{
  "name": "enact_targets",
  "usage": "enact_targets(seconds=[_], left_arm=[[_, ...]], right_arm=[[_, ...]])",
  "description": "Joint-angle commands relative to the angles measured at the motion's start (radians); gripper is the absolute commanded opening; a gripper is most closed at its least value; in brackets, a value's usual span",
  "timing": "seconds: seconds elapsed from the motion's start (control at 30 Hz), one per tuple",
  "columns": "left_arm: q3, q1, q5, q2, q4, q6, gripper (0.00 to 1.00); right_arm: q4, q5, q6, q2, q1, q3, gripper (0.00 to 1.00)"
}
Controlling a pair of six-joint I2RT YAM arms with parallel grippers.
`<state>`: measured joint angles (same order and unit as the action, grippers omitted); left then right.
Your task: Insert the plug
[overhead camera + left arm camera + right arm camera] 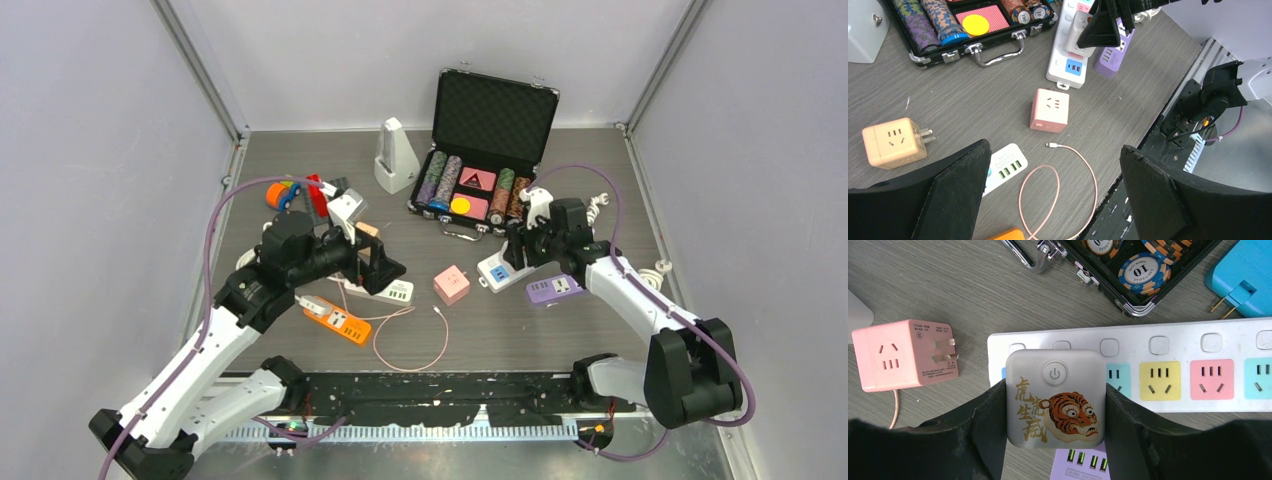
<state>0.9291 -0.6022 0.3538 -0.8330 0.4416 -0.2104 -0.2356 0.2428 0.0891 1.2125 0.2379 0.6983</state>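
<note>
The right gripper (1054,412) is closing on the plug (1053,375), a grey square block with a tiger picture and a power button on its upper face. The two fingers are pressing on its left and right sides. The plug is hanging directly over the white power strip (1178,347), at the left end of the row of sockets, just beside the teal socket. Its pins are hidden under the body, so it is not possible to say if they are already entering the holes.

The left gripper (383,266) is standing wide open and is holding nothing. It is hovering well apart from the power strip, beyond the pink cube adapter (900,360) which is lying near the strip's left end. A purple charger (1080,462) is lying just beside the strip's near edge.

The plug is probably looking light and stiff, hard plastic that is not bending. Its sides are smooth and the corners are rounded, so it is likely slipping or tilting if the grip is loose. The flat side walls, where the fingers are pressing now, are seeming the best place to take it. The strip itself is probably light too and is perhaps sliding on the table under a push, so the pushing is needing to go straight down.
</note>
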Motion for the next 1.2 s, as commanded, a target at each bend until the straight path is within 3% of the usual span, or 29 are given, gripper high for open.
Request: enact_targets(seconds=[0.0, 0.7, 0.8, 1.0, 1.13, 1.17], left_arm=[[-0.004, -0.005, -0.008, 0.005, -0.005, -0.006, 1.00], [0.000, -0.005, -0.015, 0.008, 0.004, -0.001, 1.00], [-0.002, -0.005, -0.015, 0.013, 0.002, -0.001, 1.00], [-0.001, -0.005, -0.016, 0.019, 0.001, 0.001, 1.00], [-0.005, -0.005, -0.017, 0.021, -0.004, 0.002, 1.00], [-0.004, -0.004, -0.018, 0.019, -0.004, 0.002, 1.00]], right_arm=[[-0.026, 0.008, 0.036, 0.010, -0.006, 0.043, 0.05], [-0.105, -0.073, 0.096, 0.076, -0.007, 0.045, 0.06], [-0.124, -0.120, 0.098, 0.069, -0.007, 0.046, 0.10], [-0.094, -0.063, 0.048, -0.007, -0.005, 0.057, 0.51], [-0.152, -0.010, 0.054, -0.025, -0.005, 0.129, 0.87], [-0.167, 0.004, 0.058, -0.017, -0.005, 0.160, 0.91]])
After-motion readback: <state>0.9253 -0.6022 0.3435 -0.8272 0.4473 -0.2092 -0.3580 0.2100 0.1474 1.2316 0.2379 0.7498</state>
